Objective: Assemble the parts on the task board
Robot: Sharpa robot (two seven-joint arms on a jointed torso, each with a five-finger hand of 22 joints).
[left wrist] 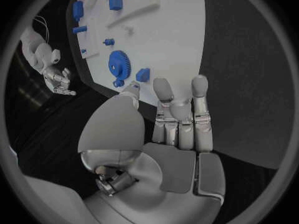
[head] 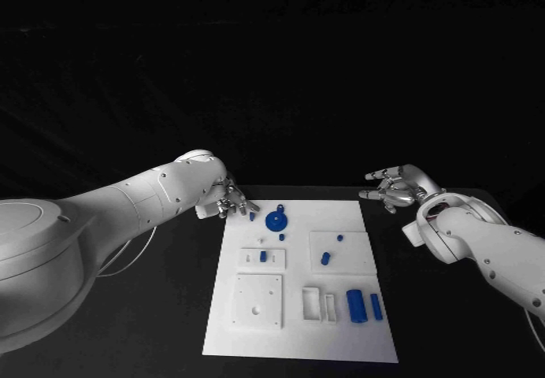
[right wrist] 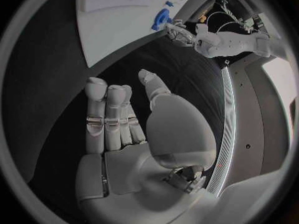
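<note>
The white task board (head: 305,335) lies in the middle of the black table. A blue gear (head: 277,221) sits near its far left corner, with a small blue piece (head: 252,215) beside it. My left hand (head: 228,201) hovers just off that corner, fingers straight and apart, holding nothing; the left wrist view shows the hand (left wrist: 177,119) close to the gear (left wrist: 119,63) and the small piece (left wrist: 142,74). My right hand (head: 392,187) hangs beyond the board's far right corner, empty, its fingers (right wrist: 109,114) spread. Two long blue blocks (head: 355,305) lie near the front right.
Small blue pegs (head: 264,256) (head: 325,257) stand on raised white plates mid-board. A white square plate (head: 257,301) and narrow slots (head: 311,303) occupy the front half. Bare black table (head: 454,331) surrounds the board on every side.
</note>
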